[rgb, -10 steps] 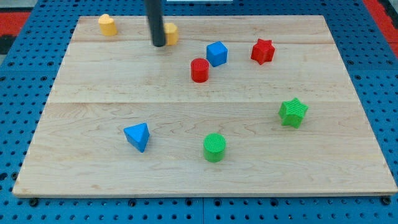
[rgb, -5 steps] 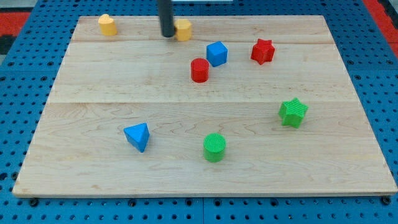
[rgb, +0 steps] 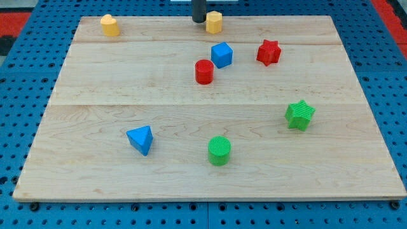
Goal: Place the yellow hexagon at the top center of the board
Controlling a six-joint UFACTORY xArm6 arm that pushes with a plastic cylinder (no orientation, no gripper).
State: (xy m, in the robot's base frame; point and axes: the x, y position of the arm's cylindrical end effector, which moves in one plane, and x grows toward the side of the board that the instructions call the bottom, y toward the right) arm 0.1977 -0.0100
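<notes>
The yellow hexagon (rgb: 214, 21) stands at the view's top edge of the wooden board (rgb: 95, 89), near its middle. My tip (rgb: 199, 21) is right beside it on its left, touching or nearly touching it. Only the rod's lower end shows; the rest runs out of the view's top.
A second yellow block (rgb: 109, 25) sits at the top left corner. A blue cube (rgb: 221, 55), a red cylinder (rgb: 204, 72) and a red star (rgb: 268, 52) lie below the hexagon. A green star (rgb: 299, 115), a green cylinder (rgb: 219, 151) and a blue triangle (rgb: 140, 139) lie lower down.
My tip has moved to the right and toward the view's top, pushing the yellow hexagon rightward along the top edge. The other blocks have not moved.
</notes>
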